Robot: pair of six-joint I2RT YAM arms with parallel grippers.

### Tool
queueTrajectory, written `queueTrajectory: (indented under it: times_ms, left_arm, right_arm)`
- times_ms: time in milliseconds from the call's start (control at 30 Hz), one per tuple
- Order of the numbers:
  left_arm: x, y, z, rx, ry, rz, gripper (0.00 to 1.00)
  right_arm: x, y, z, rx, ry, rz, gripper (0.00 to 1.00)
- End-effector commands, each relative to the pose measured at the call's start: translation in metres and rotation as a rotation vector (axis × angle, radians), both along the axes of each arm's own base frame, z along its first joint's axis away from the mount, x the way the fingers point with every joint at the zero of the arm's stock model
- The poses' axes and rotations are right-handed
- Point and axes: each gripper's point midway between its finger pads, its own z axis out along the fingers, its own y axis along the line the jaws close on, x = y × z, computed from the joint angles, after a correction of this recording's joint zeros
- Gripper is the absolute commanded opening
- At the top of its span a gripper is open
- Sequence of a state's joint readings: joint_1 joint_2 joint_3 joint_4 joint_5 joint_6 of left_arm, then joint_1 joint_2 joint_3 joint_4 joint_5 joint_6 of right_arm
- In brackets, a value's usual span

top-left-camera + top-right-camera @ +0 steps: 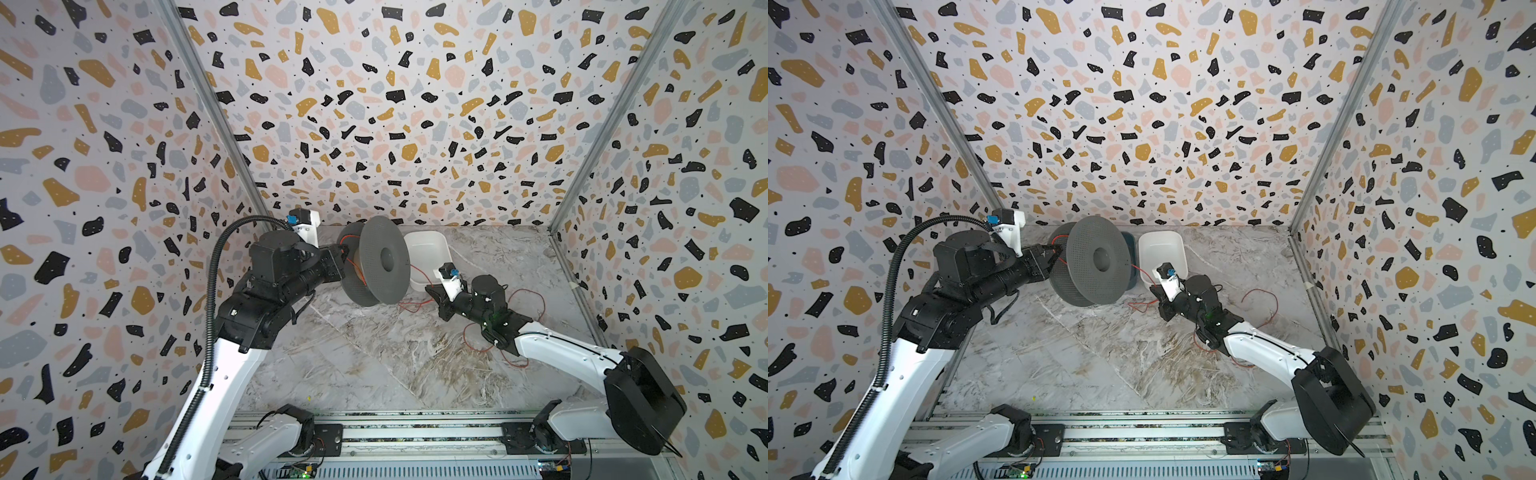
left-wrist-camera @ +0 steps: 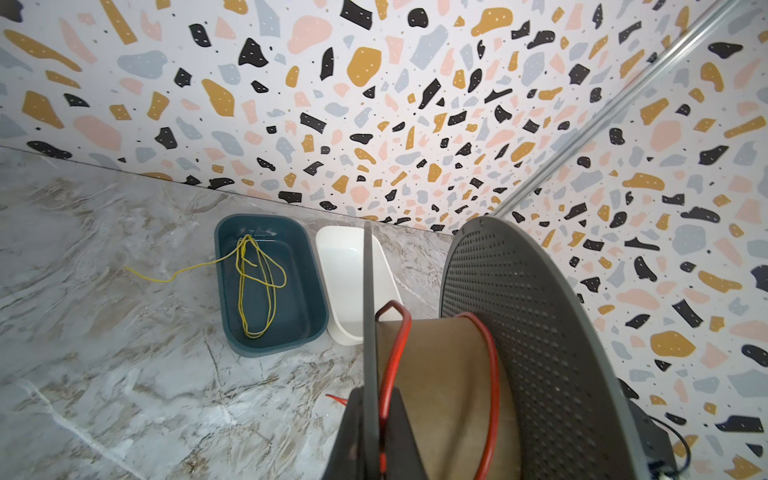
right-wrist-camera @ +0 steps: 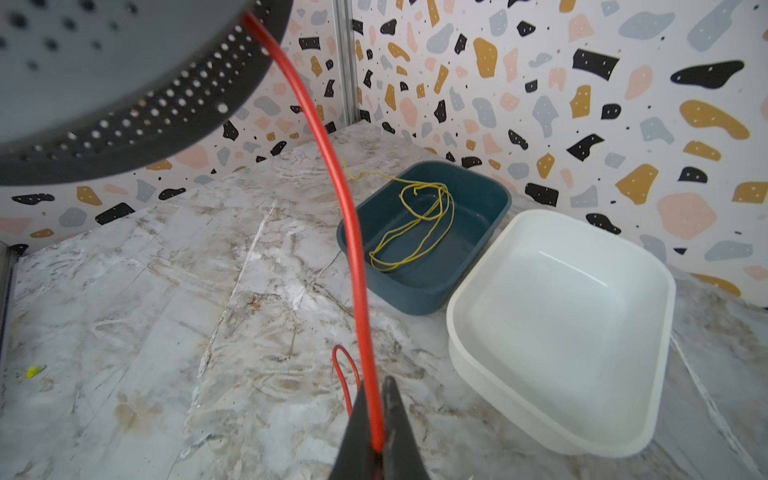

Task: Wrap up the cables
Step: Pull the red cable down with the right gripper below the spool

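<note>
Both top views look down on the tabletop [image 1: 374, 365] from six o'clock; close wrist views share the blue bin [image 2: 297, 303].

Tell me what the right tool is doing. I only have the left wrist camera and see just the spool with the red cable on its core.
Observer: The right tool is shut on the cable, which runs up from it to the rim of the spool.
Operator: Any slack beyond it?
Observer: Yes. In both top views, loose loops of it lie on the table on both sides of the right arm.
Operator: Is the stretch up to the spool tight?
Observer: Not fully. In the right wrist view it bows in a gentle curve rather than a straight line.
</note>
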State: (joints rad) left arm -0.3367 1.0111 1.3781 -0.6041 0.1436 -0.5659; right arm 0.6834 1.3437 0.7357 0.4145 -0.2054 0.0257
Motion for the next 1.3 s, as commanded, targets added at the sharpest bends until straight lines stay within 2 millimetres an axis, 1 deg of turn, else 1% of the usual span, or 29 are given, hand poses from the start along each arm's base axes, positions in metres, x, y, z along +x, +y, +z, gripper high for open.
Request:
queueTrajectory:
  times_ms: [0, 167, 333, 433, 633, 733, 867, 967, 1133, 1267]
  left_arm:
    - [0.007, 0.012, 0.047, -0.131, -0.158, 0.094, 0.0]
    - [0.019, 0.025, 0.026, -0.155, -0.117, 0.203, 0.0]
    - [0.027, 0.035, 0.004, -0.166, -0.09, 0.282, 0.0]
    - [0.031, 0.042, -0.01, -0.149, -0.071, 0.335, 0.0]
    - [0.032, 0.062, -0.026, -0.107, -0.075, 0.453, 0.0]
    - [0.032, 0.066, -0.033, -0.086, -0.072, 0.484, 0.0]
    - [0.036, 0.064, -0.045, -0.022, -0.044, 0.508, 0.0]
    - [0.035, 0.064, -0.051, 0.022, -0.037, 0.532, 0.0]
    - [0.031, 0.059, -0.059, 0.123, -0.024, 0.568, 0.0]
    - [0.03, 0.051, -0.067, 0.197, -0.002, 0.572, 0.0]
  right_arm:
    - [-0.01, -0.005, -0.015, -0.047, 0.063, -0.039, 0.0]
    - [-0.027, 0.0, -0.035, -0.114, 0.07, -0.036, 0.0]
    - [-0.044, 0.011, -0.05, -0.176, 0.055, -0.013, 0.0]
    - [-0.054, 0.019, -0.054, -0.203, 0.036, 0.007, 0.0]
    - [-0.076, 0.04, -0.055, -0.251, -0.02, 0.071, 0.0]
    - [-0.087, 0.053, -0.053, -0.28, -0.059, 0.105, 0.0]
    - [-0.098, 0.071, -0.048, -0.307, -0.099, 0.126, 0.0]
    - [-0.105, 0.084, -0.042, -0.307, -0.125, 0.133, 0.0]
    - [-0.113, 0.101, -0.023, -0.297, -0.17, 0.126, 0.0]
    - [-0.109, 0.106, -0.003, -0.267, -0.198, 0.076, 0.0]
